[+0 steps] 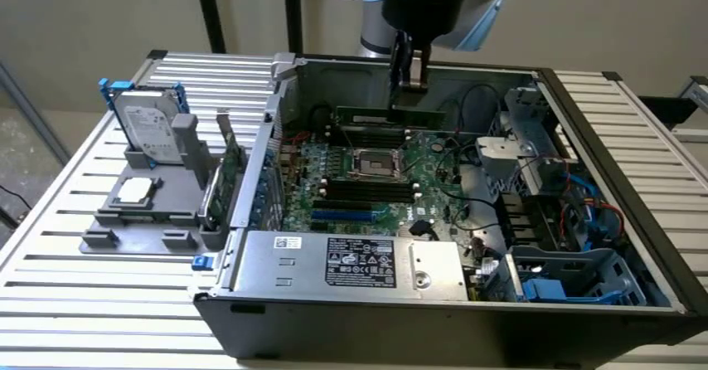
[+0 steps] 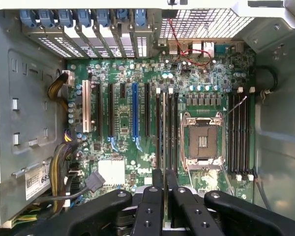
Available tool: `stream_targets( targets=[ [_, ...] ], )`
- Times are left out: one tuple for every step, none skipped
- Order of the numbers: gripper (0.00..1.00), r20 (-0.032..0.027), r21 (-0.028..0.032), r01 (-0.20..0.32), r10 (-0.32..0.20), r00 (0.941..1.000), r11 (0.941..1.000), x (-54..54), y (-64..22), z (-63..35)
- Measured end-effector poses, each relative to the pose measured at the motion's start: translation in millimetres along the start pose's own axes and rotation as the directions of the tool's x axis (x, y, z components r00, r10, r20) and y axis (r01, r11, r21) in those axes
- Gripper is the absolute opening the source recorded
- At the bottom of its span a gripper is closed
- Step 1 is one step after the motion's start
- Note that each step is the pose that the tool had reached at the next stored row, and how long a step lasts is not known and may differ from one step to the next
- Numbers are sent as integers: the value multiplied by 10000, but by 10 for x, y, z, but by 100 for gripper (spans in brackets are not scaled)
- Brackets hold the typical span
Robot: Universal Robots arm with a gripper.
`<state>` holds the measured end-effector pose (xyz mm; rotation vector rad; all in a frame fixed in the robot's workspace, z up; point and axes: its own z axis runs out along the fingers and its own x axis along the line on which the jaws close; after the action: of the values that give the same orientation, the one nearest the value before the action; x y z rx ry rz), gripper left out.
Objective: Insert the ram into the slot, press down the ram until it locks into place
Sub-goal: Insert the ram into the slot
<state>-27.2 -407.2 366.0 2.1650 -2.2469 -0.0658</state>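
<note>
Tool [image 1: 410, 96] is coming in from above the open computer case [image 1: 619, 179], fingers pressed together on the ram [image 1: 382, 118], pinching it at its top edge near the middle. Ram is hanging level and on edge, lengthwise across the case, in the air above the motherboard [image 1: 426, 196]. It is not seated in anything.

In the wrist view the tool [image 2: 164, 176] is showing two dark fingers [image 2: 155, 196] closed on the ram [image 2: 164, 142], which is appearing edge-on as a thin line. That line is running parallel to the black memory channels and lying over the group between the CPU socket [image 2: 202, 140] and the blue slot [image 2: 134, 110]. The blue slot is not one of that group; cannot tell which channel the ram is lining up with. A second group of black channels [image 2: 240, 132] is sitting on the other side of the socket. All channels are looking unfilled.

In the exterior view the near group of channels [image 1: 354, 189] is lying between the socket [image 1: 370, 163] and the power supply [image 1: 343, 262]. The case is resting on a slatted bench [image 1: 66, 304]. At the exterior view's left, a grey fixture [image 1: 144, 208] is holding a hard drive [image 1: 149, 125] upright, well apart from the tool.
</note>
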Motion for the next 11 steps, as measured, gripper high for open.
stream_targets(
  targets=[
    [14, 1, 1, -13, 13, 10000, 10000, 1, 6, 17],
    [14, 3, 1, -28, 28, 10000, 10000, 1, 14, 36],
    [14, 3, 1, -42, 42, 10000, 10000, 1, 21, 55],
    [14, 3, 1, -51, 51, 10000, 10000, 2, 27, 73],
    [14, 3, 1, -55, 55, 10000, 10000, 3, 33, 92],
    [14, 3, 1, -61, 61, 10000, 10000, 3, 37, 110],
    [14, 5, 2, -65, 65, 10000, 10000, 3, 41, 129],
    [14, 4, 1, -70, 70, 10000, 10000, 4, 45, 147],
    [14, 4, 1, -81, 81, 10000, 10000, 4, 52, 165],
    [14, 5, 1, -92, 92, 10000, 10000, 5, 62, 185],
    [14, 5, 2, -95, 95, 10000, 10000, 6, 70, 203]
  ],
)
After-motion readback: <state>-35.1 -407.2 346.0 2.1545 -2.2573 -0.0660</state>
